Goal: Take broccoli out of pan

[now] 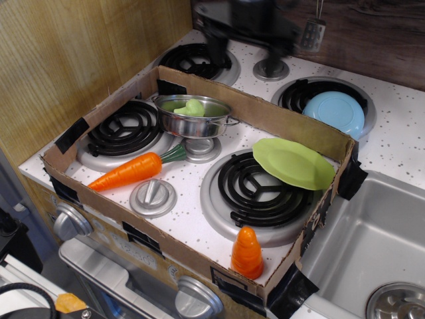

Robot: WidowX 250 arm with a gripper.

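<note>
Near edge: orange cone (247,252) in cardboard tray (199,256) corner. Carrot (130,171) lies left, lime plate (293,163) tilted on right burner. Broccoli (193,107) sits inside pan (193,116), back of tray. Blue plate (334,112) beyond. Gripper (247,30) motion-blurred at top, well apart from pan; fingers' state can't tell.

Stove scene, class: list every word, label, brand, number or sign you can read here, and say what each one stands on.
None can be read.
Cardboard tray: black tape patches only, no print visible.
Pan, broccoli, carrot, green plate, blue plate: no markings.
Knobs: no numbers or signs visible.
Gripper: motion-blurred; any label on it is unreadable.
</note>
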